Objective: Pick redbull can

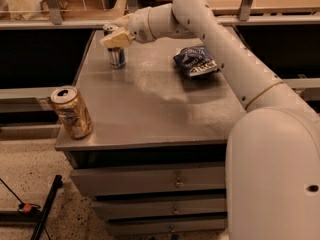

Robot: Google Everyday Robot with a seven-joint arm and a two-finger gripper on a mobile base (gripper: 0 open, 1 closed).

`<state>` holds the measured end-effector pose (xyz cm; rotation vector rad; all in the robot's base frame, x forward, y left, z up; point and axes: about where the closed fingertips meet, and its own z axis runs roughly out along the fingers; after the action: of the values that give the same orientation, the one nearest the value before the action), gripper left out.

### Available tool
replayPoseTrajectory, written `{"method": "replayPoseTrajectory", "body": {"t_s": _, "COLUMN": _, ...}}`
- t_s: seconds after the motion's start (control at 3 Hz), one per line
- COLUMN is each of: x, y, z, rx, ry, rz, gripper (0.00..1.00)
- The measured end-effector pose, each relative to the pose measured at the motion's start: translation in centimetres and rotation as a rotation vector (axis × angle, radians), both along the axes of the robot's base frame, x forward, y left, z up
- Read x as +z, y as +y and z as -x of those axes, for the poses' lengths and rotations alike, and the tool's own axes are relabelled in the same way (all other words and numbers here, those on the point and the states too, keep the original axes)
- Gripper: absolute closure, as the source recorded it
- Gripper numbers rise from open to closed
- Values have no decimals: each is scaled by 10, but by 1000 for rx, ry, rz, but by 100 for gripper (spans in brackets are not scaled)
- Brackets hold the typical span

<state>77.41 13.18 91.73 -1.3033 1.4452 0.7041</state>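
Observation:
The redbull can (117,57), slim and blue-and-silver, stands upright at the back left of the grey metal table (150,109). My gripper (116,37) reaches in from the right on the white arm (210,29) and sits at the can's upper half, covering most of it. The can's silver top shows just behind the gripper. The can's base rests on the table.
A wider gold can (71,111) stands at the table's front left corner. A blue chip bag (196,61) lies at the back right. Drawers run below the table top. A black stand leg (42,211) lies on the floor at the lower left.

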Motion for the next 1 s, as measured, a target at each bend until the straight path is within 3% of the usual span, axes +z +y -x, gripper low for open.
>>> {"method": "replayPoseTrajectory", "body": {"t_s": 0.67, "x": 12, "y": 5, "z": 4, "rx": 24, "ry": 20, "rz": -2, "gripper": 88}}
{"method": "replayPoseTrajectory", "body": {"t_s": 1.0, "x": 31, "y": -2, "z": 5, "rx": 28, "ry": 22, "rz": -35, "gripper": 100}}
